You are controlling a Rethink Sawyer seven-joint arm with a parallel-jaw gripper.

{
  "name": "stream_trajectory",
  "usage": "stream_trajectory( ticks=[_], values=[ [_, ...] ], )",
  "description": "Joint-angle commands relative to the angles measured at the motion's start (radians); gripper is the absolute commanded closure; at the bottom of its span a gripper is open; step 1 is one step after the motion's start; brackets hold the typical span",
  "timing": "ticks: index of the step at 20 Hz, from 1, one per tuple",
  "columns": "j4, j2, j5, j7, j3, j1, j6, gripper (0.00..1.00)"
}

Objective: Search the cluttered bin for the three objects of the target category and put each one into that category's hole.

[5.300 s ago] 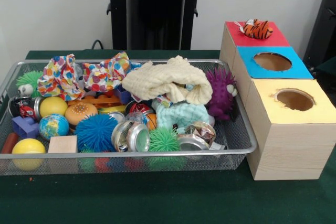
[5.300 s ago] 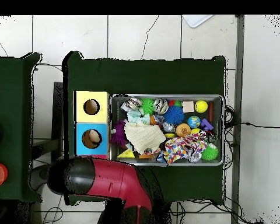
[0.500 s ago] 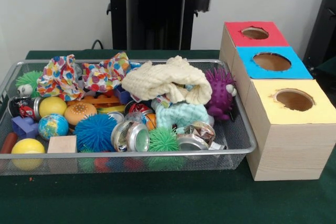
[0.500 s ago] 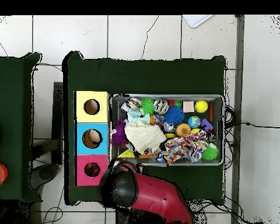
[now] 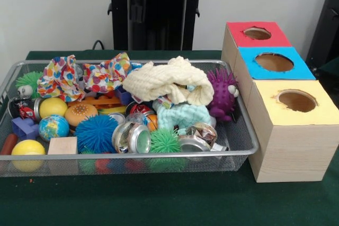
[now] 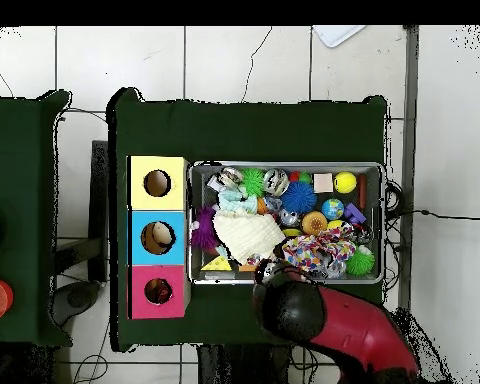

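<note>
The red and black arm (image 6: 329, 325) is hanging over the silver wire-mesh bin (image 5: 241, 125); its jaws I cannot tell. No plush animal is showing; the cream knitted cloth (image 5: 167, 80) risks being snagged. The red-surround hole (image 5: 257, 33) is lying upper right.

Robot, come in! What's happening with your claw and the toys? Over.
Claw hidden under the arm, state unknown. Red hole clear, no plush animals showing in the bin. Yellow cloth and patterned cloth cover the clutter.
</note>
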Motion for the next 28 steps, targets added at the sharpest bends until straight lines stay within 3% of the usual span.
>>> stream_trajectory(
  ticks=[1,8,28],
  values=[
    [-0.093,0.073,-0.126,-0.231,0.238,-0.086,0.051,1.0],
    [-0.117,0.101,-0.172,-0.132,0.271,-0.077,0.048,1.0],
    [-0.075,0.071,-0.212,-0.089,0.36,-0.158,0.051,1.0]
  ],
)
